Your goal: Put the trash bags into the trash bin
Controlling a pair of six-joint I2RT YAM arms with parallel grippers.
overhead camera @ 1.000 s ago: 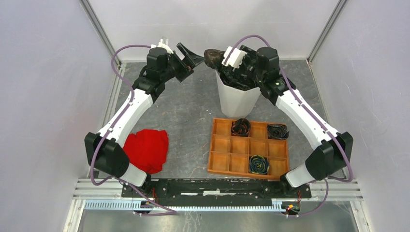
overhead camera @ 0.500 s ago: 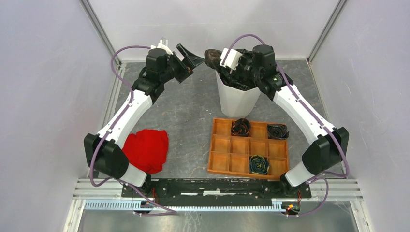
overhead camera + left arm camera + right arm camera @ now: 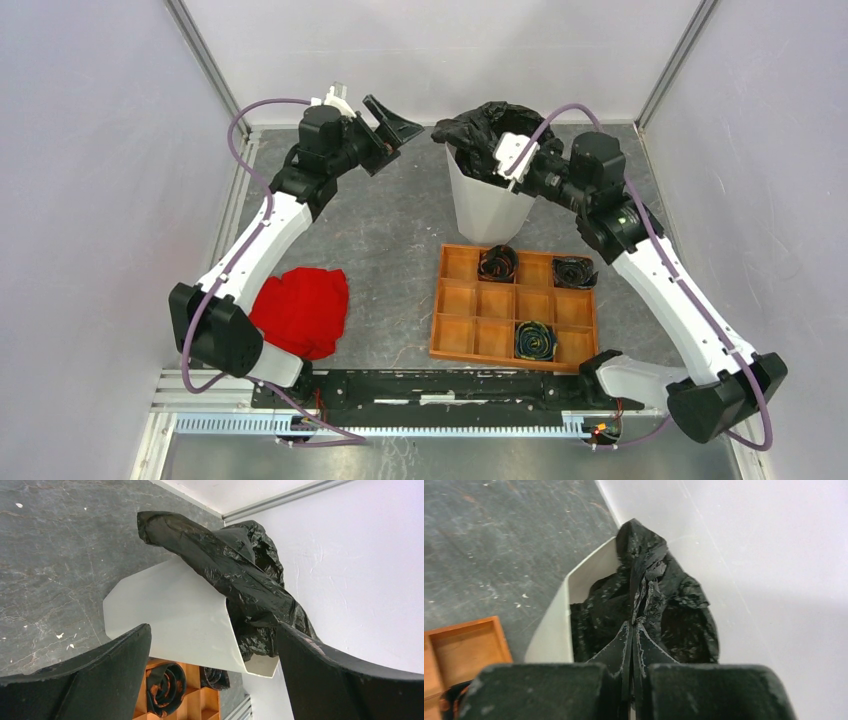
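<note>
One trash bag [image 3: 487, 125] sits heaped in the mouth of the trash bin [image 3: 490, 210], which stands at the far middle of the table. Its crinkled black plastic spills over the far and left rim, and one lobe juts out toward the left arm. A second ago it showed as a brownish wad at the left rim and black plastic in the bin's mouth, under the right wrist; now the whole heap is in plain view. The right gripper [image 3: 633, 630] is pinched tight on a thin fold of the bag just above the bin's opening. That arm has shifted a little and still reaches in at the bin's right rim, its elbow dropped toward the near right corner. The left gripper [image 3: 392, 132] hovers left of the bin much where it was, fingers spread wide with nothing between them. In front of the bin, the orange tray [image 3: 455, 300] holds three dark rolls [image 3: 497, 263] in separate compartments. The red cloth [image 3: 300, 308] lies near the left arm's base.
</note>
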